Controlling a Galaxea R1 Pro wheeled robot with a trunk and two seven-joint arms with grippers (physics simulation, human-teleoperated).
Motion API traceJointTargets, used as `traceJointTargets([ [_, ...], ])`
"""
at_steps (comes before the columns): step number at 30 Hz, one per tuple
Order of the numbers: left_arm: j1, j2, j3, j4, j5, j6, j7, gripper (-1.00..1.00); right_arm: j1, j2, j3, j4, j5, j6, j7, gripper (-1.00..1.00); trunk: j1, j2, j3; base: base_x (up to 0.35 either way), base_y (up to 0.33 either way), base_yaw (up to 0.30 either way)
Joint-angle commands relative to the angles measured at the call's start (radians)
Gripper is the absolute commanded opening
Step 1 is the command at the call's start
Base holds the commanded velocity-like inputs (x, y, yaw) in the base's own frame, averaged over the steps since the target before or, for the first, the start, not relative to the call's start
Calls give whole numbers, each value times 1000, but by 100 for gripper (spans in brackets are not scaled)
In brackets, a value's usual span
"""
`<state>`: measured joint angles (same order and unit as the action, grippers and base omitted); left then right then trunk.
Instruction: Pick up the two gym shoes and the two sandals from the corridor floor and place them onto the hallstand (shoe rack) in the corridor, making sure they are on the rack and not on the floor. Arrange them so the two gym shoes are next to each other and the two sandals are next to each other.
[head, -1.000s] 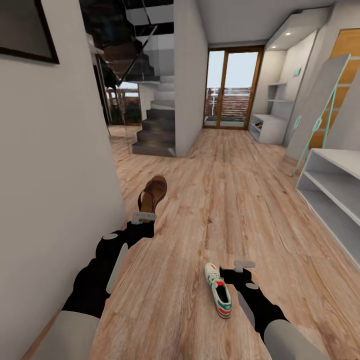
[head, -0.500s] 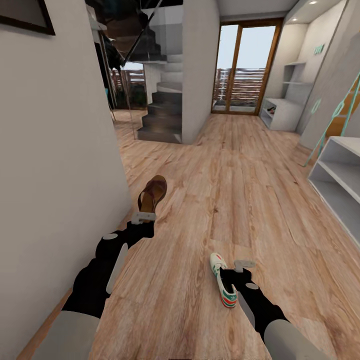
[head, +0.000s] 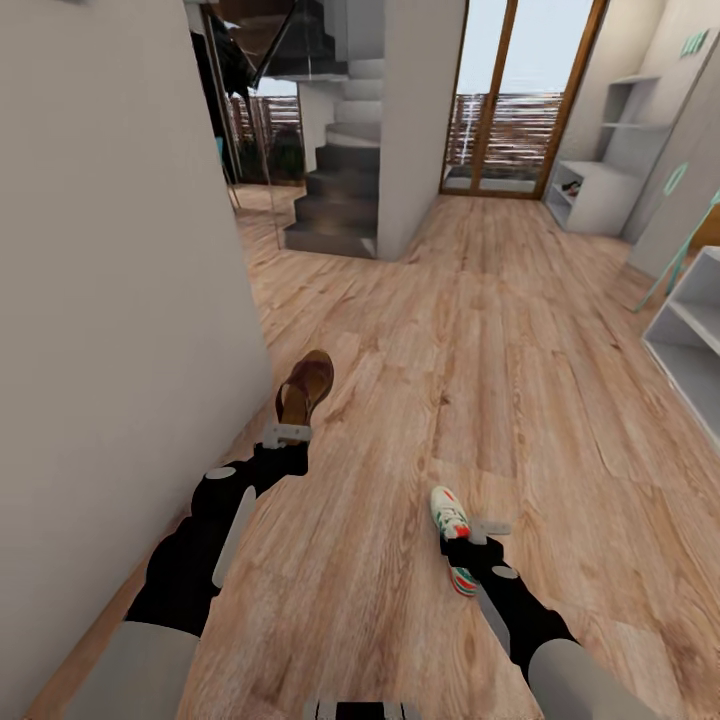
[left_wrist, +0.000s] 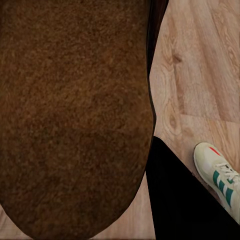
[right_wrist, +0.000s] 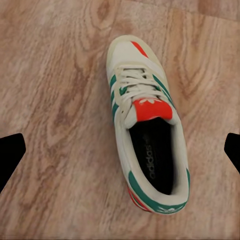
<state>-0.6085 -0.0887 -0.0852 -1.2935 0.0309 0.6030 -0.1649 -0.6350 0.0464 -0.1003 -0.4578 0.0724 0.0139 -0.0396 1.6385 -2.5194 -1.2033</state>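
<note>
Right wrist view showed your right pincer (right_wrist: 120, 150) spread wide above a gym shoe (right_wrist: 147, 127) lying on the corridor floor (right_wrist: 55, 75); its insole read "adidas". Your left pincer (head: 287, 434) gripped a sandal (head: 303, 388) off the floor, toe pointing up.

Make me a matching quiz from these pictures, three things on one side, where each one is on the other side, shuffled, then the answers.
Things:
1. dark brown leather sandal
2. white lace-up gym shoe with green stripes
3. dark grey staircase

Places:
A. lying on the wood-grain plank floor below the right gripper
B. far down the corridor, beyond the grey wall
C. held up at the left gripper

Pairs: 1-C, 2-A, 3-B
</note>
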Motion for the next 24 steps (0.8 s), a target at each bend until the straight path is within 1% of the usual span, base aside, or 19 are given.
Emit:
traceJointTargets([
  [1,-1,0,1,-1,1,6,-4,-100,0,1,-5,-1,8,1,0,100,0,-1,-6,0,0,-17],
  [8,-1,0,1,-1,1,5,-4,-100,0,1,-6,-1,7,1,0,100,3,-2,-45,0,0,-56],
  [17,-1,0,0,-1,1,4,-4,-100,0,1,-6,-2,7,1,-1,100,7,-4,-91,0,0,-111],
  [24,-1,0,0,-1,1,4,-4,-100,0,1,-6,-5,7,1,-3,100,7,-4,-92,0,0,-14],
])
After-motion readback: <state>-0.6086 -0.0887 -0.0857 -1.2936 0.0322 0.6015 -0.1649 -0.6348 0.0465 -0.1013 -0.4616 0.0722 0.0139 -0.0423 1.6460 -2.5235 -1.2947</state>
